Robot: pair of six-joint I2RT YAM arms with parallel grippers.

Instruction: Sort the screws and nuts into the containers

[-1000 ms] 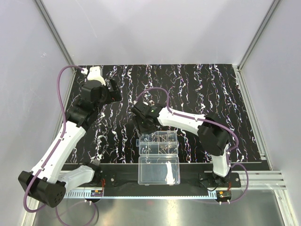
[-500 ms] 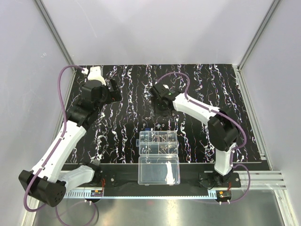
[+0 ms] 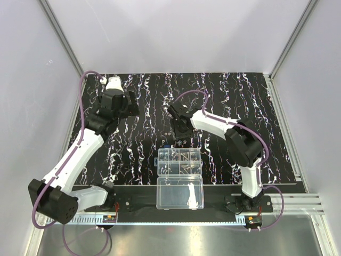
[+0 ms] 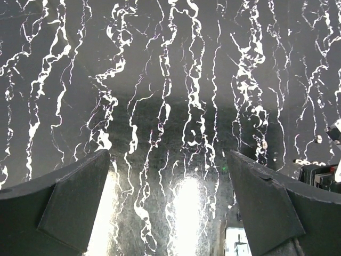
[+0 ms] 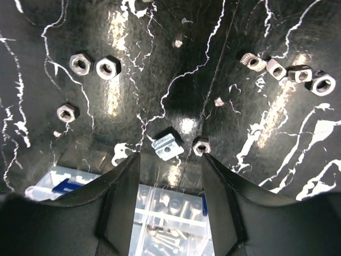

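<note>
Nearest the arm bases lies the clear, undivided plastic lid half [image 3: 170, 184], folded flat toward the bench edge, likely so the tray stays open to drops from above. Touching its far side are the containers [image 3: 159, 164], small clear plastic compartments with thin dividing walls. In the right wrist view one of them holds what look like slim, silvery metal screws [image 5: 166, 244].

Just past the box's far wall the right claw [image 5: 169, 162] hangs low with its dark, wedge-shaped fingers spread and nothing gripped. A bright silvery square nut [image 5: 167, 148] lies flat on the mat between them, so the claw seems lined up to pinch it. Around it the loose nuts [image 5: 107, 68], dull grey steel and mostly hexagonal with threaded bores, lie scattered on their faces, some in a row to the right.

Farther out and to the left, the left claw [image 4: 169, 160] hovers wide apart and empty over the glossy black, white-streaked mat [image 3: 240, 106], apparently parked clear of the work.
</note>
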